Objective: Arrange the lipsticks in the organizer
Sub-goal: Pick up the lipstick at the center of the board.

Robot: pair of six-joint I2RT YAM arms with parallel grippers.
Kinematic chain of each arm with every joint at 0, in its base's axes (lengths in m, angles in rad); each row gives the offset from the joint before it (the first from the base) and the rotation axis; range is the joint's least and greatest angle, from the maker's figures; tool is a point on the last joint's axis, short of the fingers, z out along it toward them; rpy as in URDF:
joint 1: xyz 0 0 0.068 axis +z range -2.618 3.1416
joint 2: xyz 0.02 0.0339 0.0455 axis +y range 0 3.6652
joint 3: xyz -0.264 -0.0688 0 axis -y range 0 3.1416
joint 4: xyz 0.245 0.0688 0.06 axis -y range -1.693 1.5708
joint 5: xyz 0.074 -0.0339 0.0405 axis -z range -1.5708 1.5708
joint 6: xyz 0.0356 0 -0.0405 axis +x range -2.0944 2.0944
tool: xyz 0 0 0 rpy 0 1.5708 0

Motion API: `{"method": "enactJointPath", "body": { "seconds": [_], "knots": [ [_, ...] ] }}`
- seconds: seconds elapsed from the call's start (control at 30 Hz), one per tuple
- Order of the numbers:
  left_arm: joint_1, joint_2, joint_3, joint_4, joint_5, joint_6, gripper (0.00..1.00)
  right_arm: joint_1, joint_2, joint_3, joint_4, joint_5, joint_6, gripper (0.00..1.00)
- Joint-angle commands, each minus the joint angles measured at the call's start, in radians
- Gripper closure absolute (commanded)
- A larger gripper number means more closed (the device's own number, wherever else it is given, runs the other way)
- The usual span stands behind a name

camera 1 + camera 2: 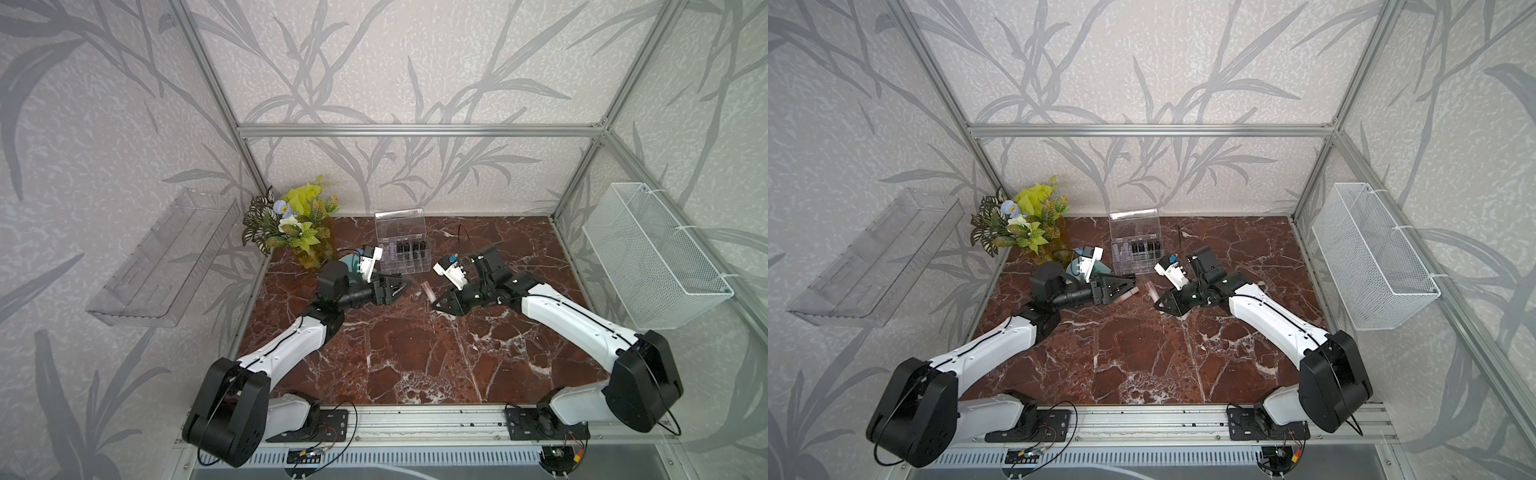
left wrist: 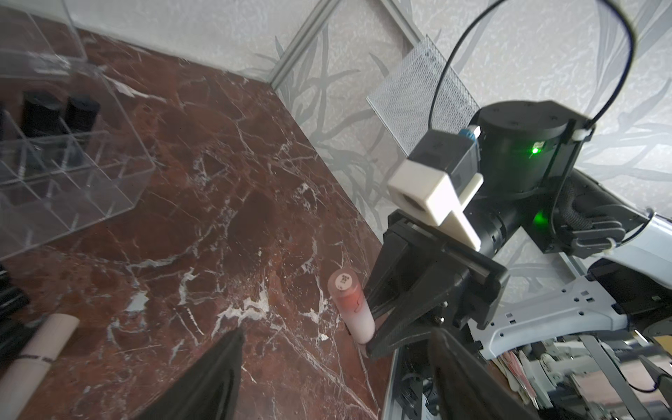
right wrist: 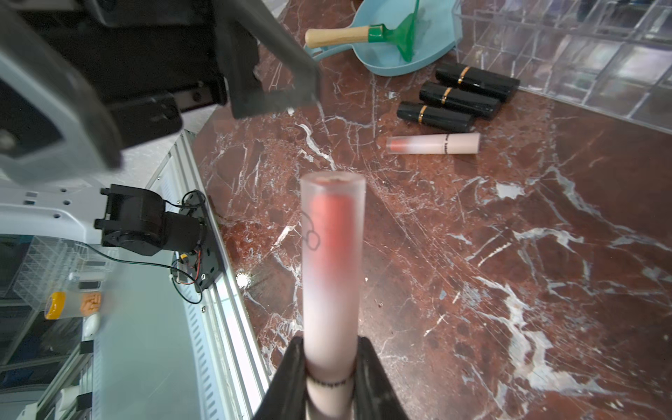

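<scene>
Frosted pink lipstick tube (image 3: 332, 254), cap end clamped in the right gripper (image 3: 329, 367), runs lengthwise up-frame over bare red marble tabletop (image 3: 472, 254); left gripper (image 2: 334, 351) spread, empty. Beyond: three glossy black lipsticks (image 3: 458, 97), then clear acrylic organizer (image 3: 582, 54), upper right.

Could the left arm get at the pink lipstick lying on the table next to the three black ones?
Probably yes: the left gripper is open, empty and hangs right beside that lying pink lipstick, with only bare table between.

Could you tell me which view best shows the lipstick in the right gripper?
Right wrist view: the lipstick fills it, clamped in the right gripper. Left wrist shows it small; both top views, a sliver.
</scene>
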Motion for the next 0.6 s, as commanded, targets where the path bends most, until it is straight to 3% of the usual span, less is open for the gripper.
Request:
{"method": "enactJointPath", "body": {
  "seconds": [0.0, 0.23, 0.57],
  "knots": [
    [-0.040, 0.033, 0.056, -0.073, 0.039, 0.082, 0.22, 0.000, -0.014, -0.005, 0.045, -0.069, 0.015, 0.89],
    [-0.046, 0.073, 0.067, -0.048, 0.037, 0.075, 0.30, 0.026, 0.002, 0.008, 0.038, -0.093, 0.006, 0.87],
    [-0.046, 0.075, 0.060, 0.031, 0.084, 0.039, 0.49, 0.060, 0.036, 0.032, 0.004, -0.091, -0.019, 0.87]
  ]
}}
